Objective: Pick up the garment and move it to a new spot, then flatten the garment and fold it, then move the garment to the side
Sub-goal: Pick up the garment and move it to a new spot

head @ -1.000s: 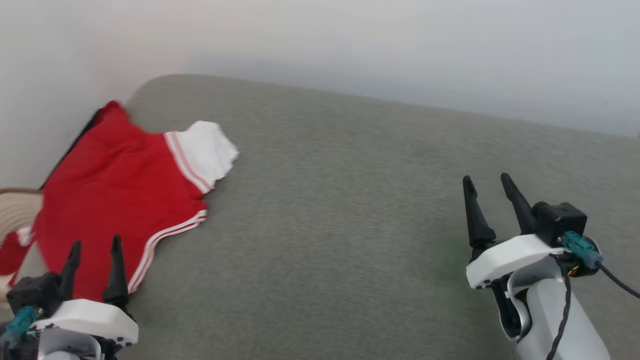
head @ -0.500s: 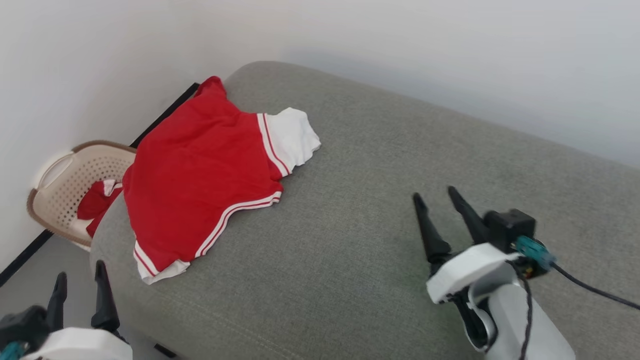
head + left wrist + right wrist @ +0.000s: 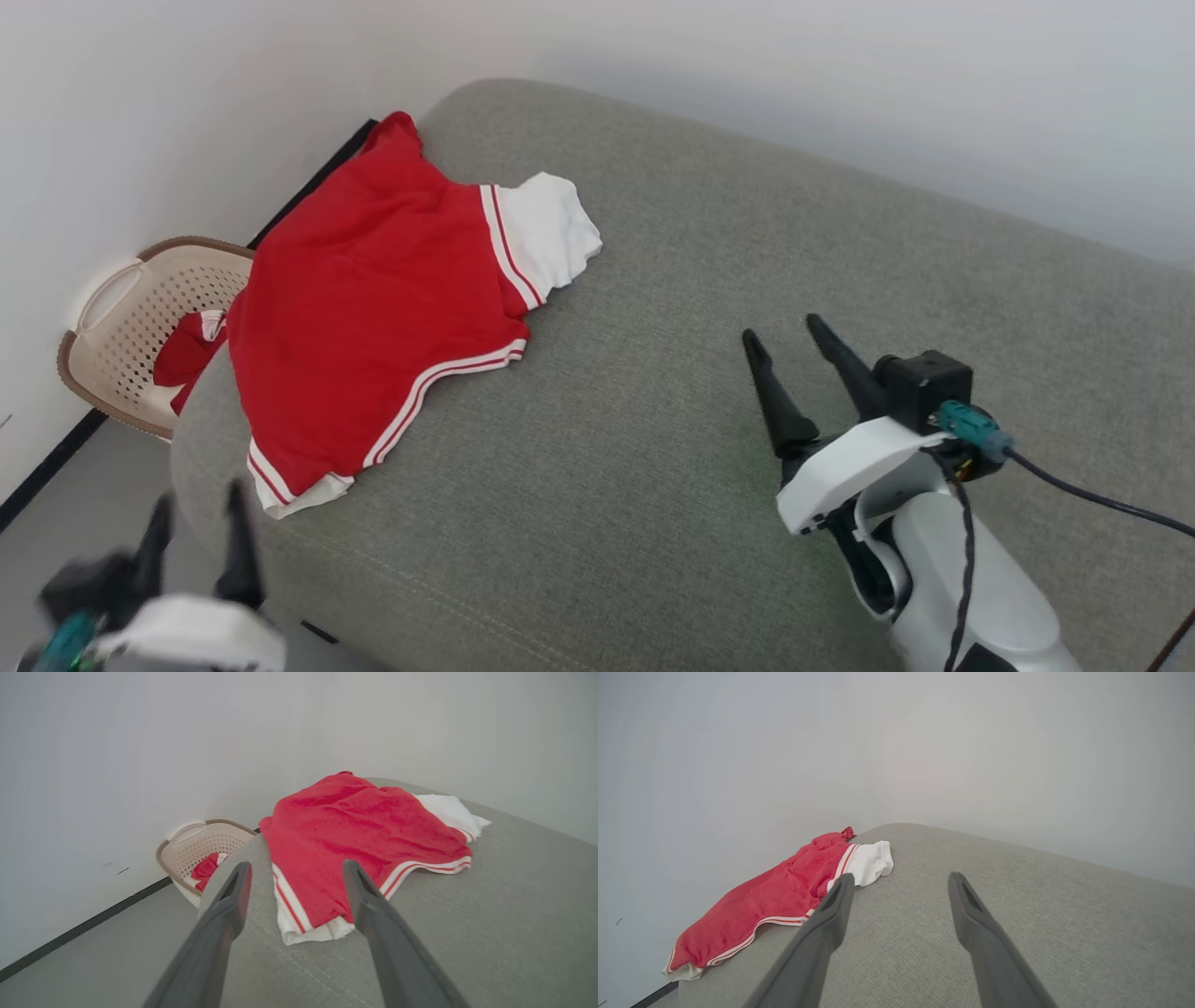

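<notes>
The garment [image 3: 373, 299] is a red T-shirt with white sleeves and striped trim, lying spread near the left end of a grey cushioned surface [image 3: 672, 392]. It also appears in the left wrist view [image 3: 359, 844] and the right wrist view [image 3: 784, 896]. My left gripper [image 3: 198, 504] is open at the lower left, just off the surface's near-left corner and short of the shirt's white sleeve. My right gripper [image 3: 789, 336] is open above the middle of the surface, well to the right of the shirt. Neither holds anything.
A beige perforated laundry basket [image 3: 121, 317] stands on the floor by the wall at the left, with another red and white piece of cloth [image 3: 187, 350] inside. White walls close off the back and left. A dark cable [image 3: 1092, 495] trails from my right wrist.
The head camera has swung left and pulled back, so the basket and floor have come into view. My left gripper now sits off the surface's corner; the garment lies unchanged.
</notes>
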